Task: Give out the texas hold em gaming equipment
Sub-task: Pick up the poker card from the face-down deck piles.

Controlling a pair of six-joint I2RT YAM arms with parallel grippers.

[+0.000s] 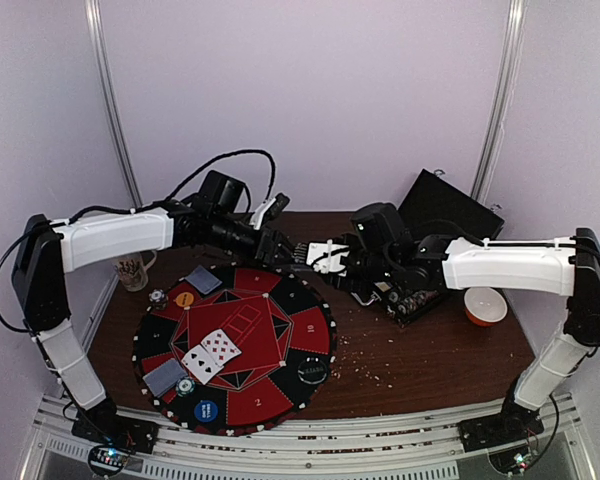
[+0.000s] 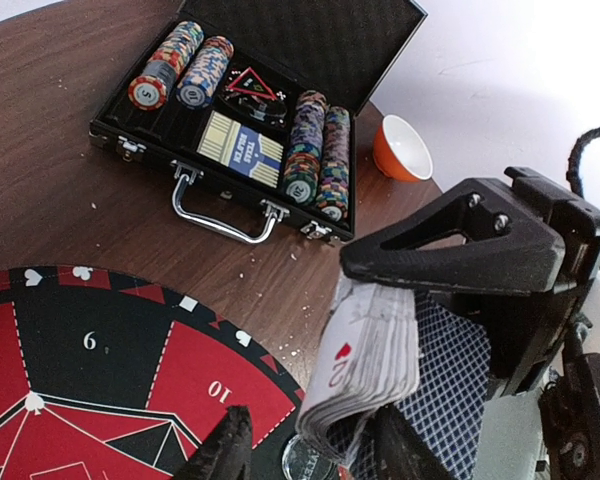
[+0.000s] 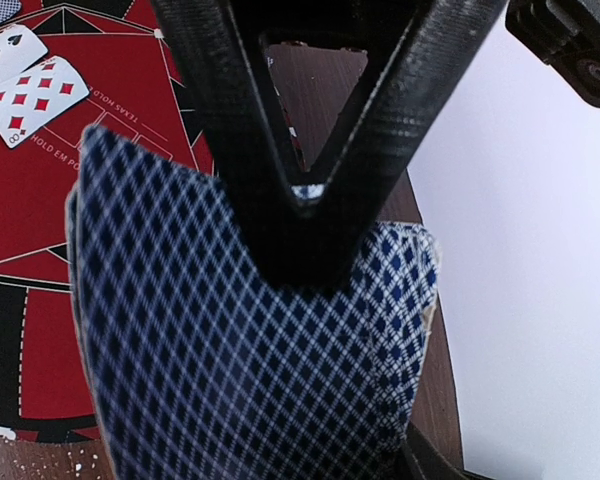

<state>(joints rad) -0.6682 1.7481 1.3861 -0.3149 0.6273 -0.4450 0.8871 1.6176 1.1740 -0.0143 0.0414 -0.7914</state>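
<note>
Near round mat (image 2: pixel 100 370) far edge: right gripper (image 3: pixel 305 240) clamps thick deck (image 3: pixel 180 330), blue lattice backs; left gripper (image 2: pixel 315 450) partly open.

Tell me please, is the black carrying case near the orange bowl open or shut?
Open. The left wrist view shows the case with its lid raised behind it, and rows of poker chips lie uncovered inside.

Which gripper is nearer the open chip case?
Right. The right gripper, holding the deck, sits just left of the case; the left gripper is farther left, past the deck.
</note>
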